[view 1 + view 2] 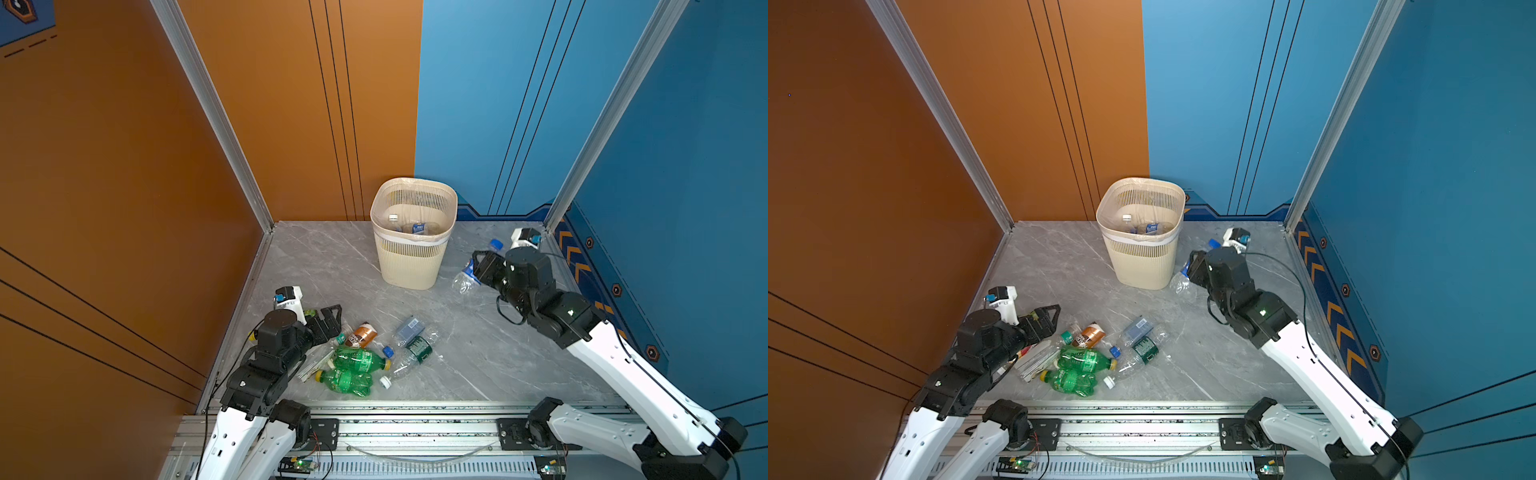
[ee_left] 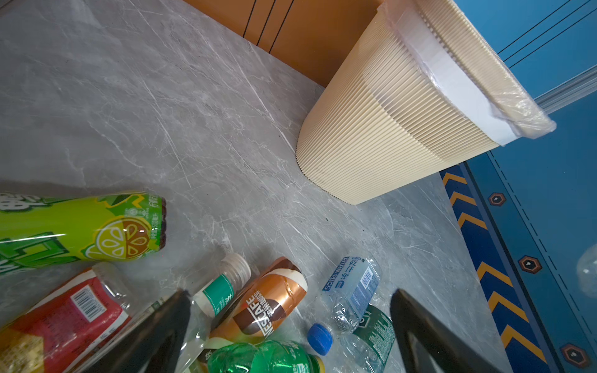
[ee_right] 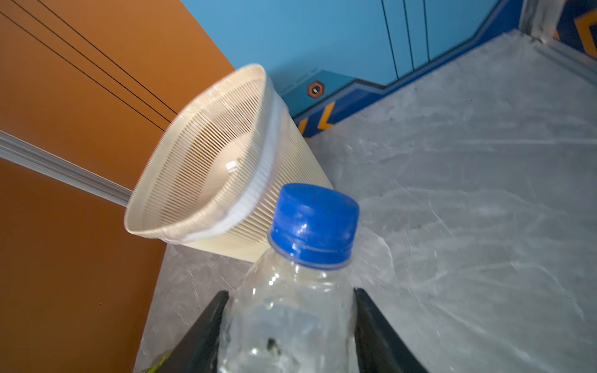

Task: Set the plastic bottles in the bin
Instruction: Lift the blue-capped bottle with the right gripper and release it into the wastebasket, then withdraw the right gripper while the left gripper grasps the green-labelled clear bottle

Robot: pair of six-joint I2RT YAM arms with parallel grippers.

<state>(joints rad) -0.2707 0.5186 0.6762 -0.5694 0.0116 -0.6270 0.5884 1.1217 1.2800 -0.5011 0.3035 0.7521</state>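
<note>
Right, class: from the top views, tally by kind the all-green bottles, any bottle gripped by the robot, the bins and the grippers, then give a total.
green bottles: 2
clear bottle gripped by the right gripper: 1
bin: 1
grippers, counting the left gripper too: 2
Total: 6

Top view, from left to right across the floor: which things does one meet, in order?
left gripper, open → brown coffee bottle → bin → clear blue-capped bottle, gripped by the right gripper. The other bottles in the pile overlap, so they are left out.
</note>
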